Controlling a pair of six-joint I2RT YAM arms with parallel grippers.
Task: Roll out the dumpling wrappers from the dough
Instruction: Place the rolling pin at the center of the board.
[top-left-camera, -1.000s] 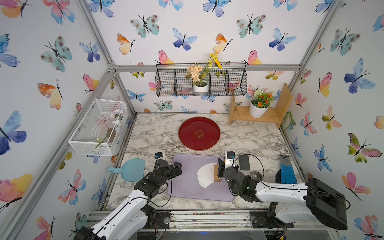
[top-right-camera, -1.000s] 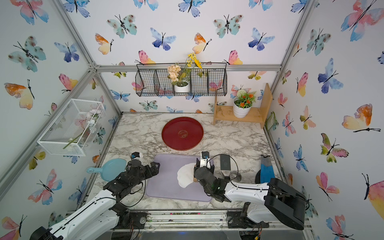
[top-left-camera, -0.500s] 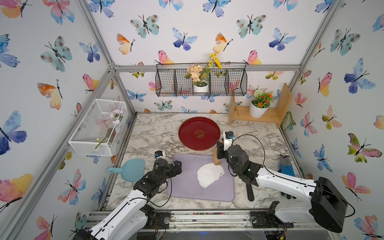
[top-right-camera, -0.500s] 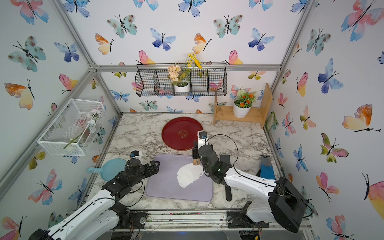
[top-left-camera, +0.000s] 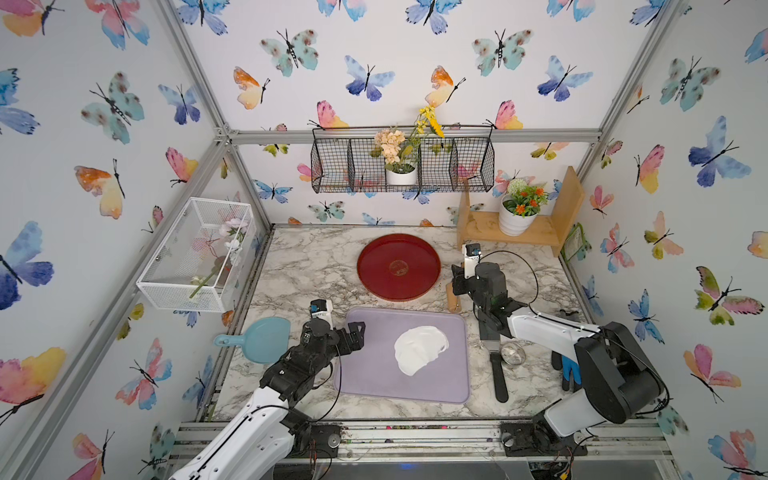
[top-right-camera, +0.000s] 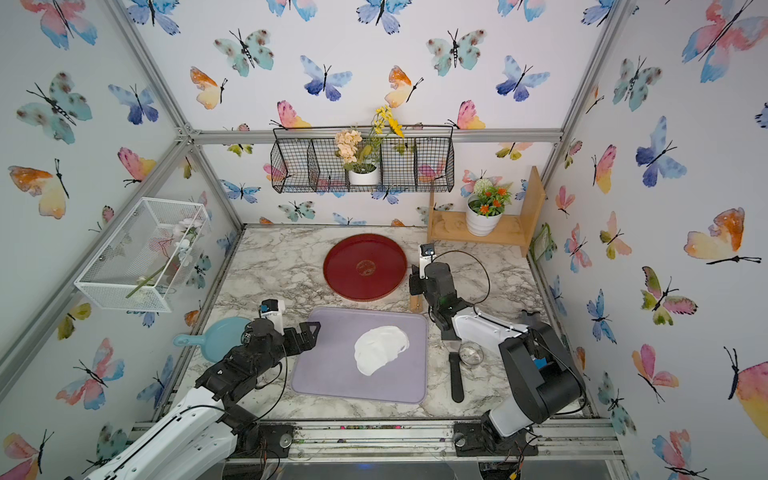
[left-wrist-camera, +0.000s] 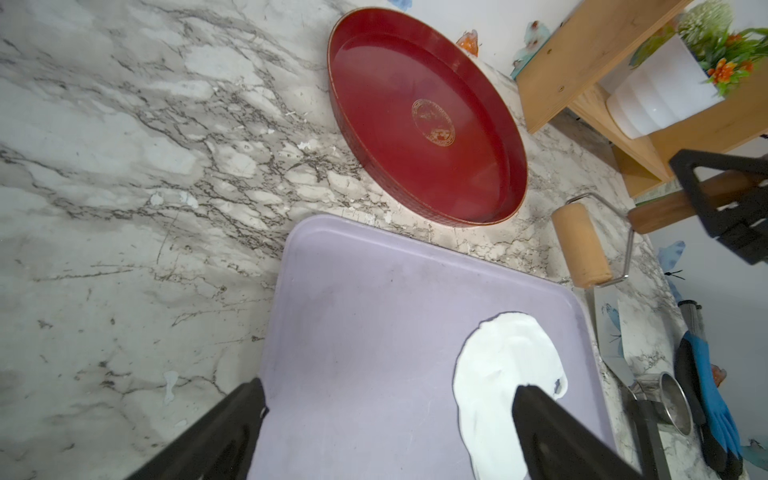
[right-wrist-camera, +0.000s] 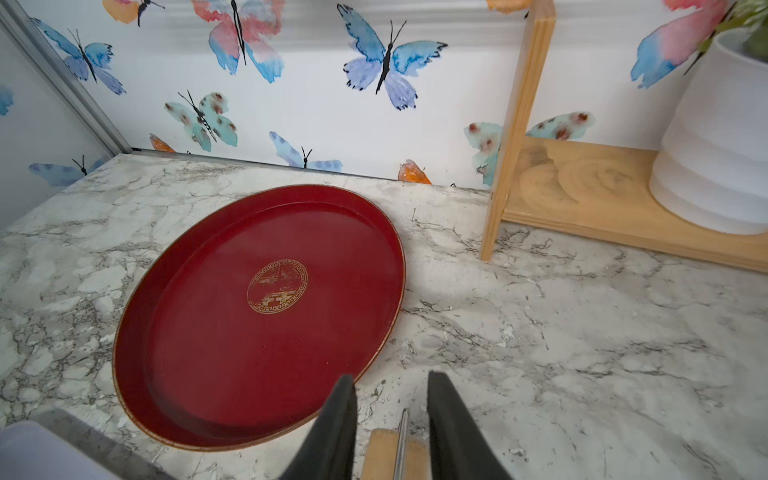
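The right fingers (right-wrist-camera: 336, 415), still clamped on the wooden roller (left-wrist-camera: 581, 245), have carried it off the dough (top-left-camera: 419, 348), which lies flattened on the purple mat (top-left-camera: 374, 374), and over to the counter (top-left-camera: 311, 266) beside the red tray (top-left-camera: 382, 286), while the left fingers (left-wrist-camera: 548, 424) hang wide open, so rolling seems paused with no wrappers cut.

Between the fingers of the right gripper (right-wrist-camera: 390, 384), the wooden roller (right-wrist-camera: 384, 457) is cut off by the wrist picture's edge. Only a stub of wood and a wire show. In both top views that gripper's body covers the roller's handle, and the arm behind it hides part of the spatula (top-left-camera: 497, 376) blade. A finger of the left gripper (left-wrist-camera: 390, 386) hides the dough (left-wrist-camera: 505, 361) edge nearest it.
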